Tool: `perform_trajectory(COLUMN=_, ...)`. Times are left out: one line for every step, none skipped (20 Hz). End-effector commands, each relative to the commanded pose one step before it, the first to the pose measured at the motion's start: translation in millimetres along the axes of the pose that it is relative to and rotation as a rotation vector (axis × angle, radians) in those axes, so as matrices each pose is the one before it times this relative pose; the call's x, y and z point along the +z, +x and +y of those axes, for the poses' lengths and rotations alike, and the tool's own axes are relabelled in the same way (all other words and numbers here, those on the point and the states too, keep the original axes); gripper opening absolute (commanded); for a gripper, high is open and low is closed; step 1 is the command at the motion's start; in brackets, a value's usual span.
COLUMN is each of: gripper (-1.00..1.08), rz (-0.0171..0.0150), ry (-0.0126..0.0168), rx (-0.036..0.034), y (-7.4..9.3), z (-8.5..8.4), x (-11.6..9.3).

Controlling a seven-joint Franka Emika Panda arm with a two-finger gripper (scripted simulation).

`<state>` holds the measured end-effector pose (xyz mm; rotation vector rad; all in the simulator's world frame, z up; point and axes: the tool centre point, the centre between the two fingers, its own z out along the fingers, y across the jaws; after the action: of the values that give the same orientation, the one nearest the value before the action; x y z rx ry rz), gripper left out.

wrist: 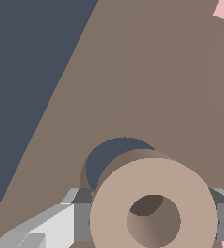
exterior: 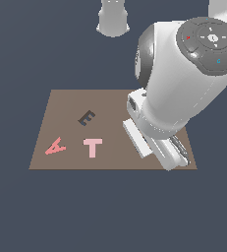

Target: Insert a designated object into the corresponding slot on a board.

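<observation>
Tan ring clamped between my fingers, lying flat, hole facing up. It partly covers the dark navy ring slot, offset, not seated. Brown board lies flat; slot hidden in exterior view.

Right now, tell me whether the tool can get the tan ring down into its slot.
Probably yes. The tool holds the tan ring directly above the dark slot, whose crescent shows just beyond the ring. Nothing lies between them on the board, though alignment looks slightly off.
</observation>
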<state>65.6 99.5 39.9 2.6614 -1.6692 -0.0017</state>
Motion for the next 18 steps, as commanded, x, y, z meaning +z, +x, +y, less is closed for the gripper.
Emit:
perform_trajectory(gripper=-1.00, rz=0.00011, ry=0.00020, rx=0.03785, y=2.15, z=-5.33, x=-0.57)
perform_trajectory(gripper=-1.00, rz=-0.00001, ry=-0.00005, rx=0.01124, y=0.61, z=-1.60, x=-0.09)
perform_trajectory(gripper=-1.00, rz=-0.00001, ry=-0.00004, rx=0.00986, y=0.54, z=-1.40, x=-0.07)
perform_trajectory(gripper=-1.00, rz=-0.00001, ry=-0.00004, rx=0.00849, y=0.48, z=-1.20, x=-0.06)
perform_trajectory(gripper=-1.00, rz=-0.00001, ry=-0.00003, rx=0.00708, y=0.41, z=-1.00, x=-0.05)
perform_trajectory(gripper=-1.00, rz=-0.00001, ry=-0.00003, rx=0.00569, y=0.36, z=-0.80, x=-0.04)
perform_trajectory(gripper=-1.00, rz=0.00000, ry=-0.00002, rx=0.00431, y=0.30, z=-0.60, x=-0.03)
perform_trajectory(gripper=-1.00, rz=0.00000, ry=-0.00002, rx=0.00285, y=0.20, z=-0.41, x=-0.02)
perform_trajectory(gripper=-1.00, rz=0.00000, ry=-0.00001, rx=0.00154, y=0.20, z=-0.20, x=0.00)
perform_trajectory(gripper=-1.00, rz=0.00000, ry=0.00000, rx=0.00000, y=0.05, z=-0.02, x=0.00)
perform_trajectory(gripper=-1.00, rz=0.00000, ry=-0.00001, rx=-0.00120, y=0.12, z=0.21, x=0.03)
perform_trajectory(gripper=-1.00, rz=0.00000, ry=0.00000, rx=-0.00249, y=-0.01, z=0.36, x=0.03)
perform_trajectory(gripper=-1.00, rz=0.00000, ry=0.00000, rx=-0.00183, y=-0.02, z=0.27, x=0.02)
perform_trajectory(gripper=-1.00, rz=0.00000, ry=0.00000, rx=-0.00069, y=-0.03, z=0.09, x=0.01)
perform_trajectory(gripper=-1.00, rz=-0.00007, ry=-0.00050, rx=0.00137, y=-0.04, z=-0.02, x=0.27)
perform_trajectory(gripper=-1.00, rz=0.00000, ry=0.00000, rx=0.00000, y=0.06, z=0.03, x=0.57)
perform_trajectory(gripper=-1.00, rz=0.00000, ry=0.00000, rx=0.00000, y=0.17, z=0.10, x=1.70)
perform_trajectory(gripper=-1.00, rz=-0.00015, ry=0.00035, rx=-0.00058, y=-0.11, z=0.10, x=2.62)
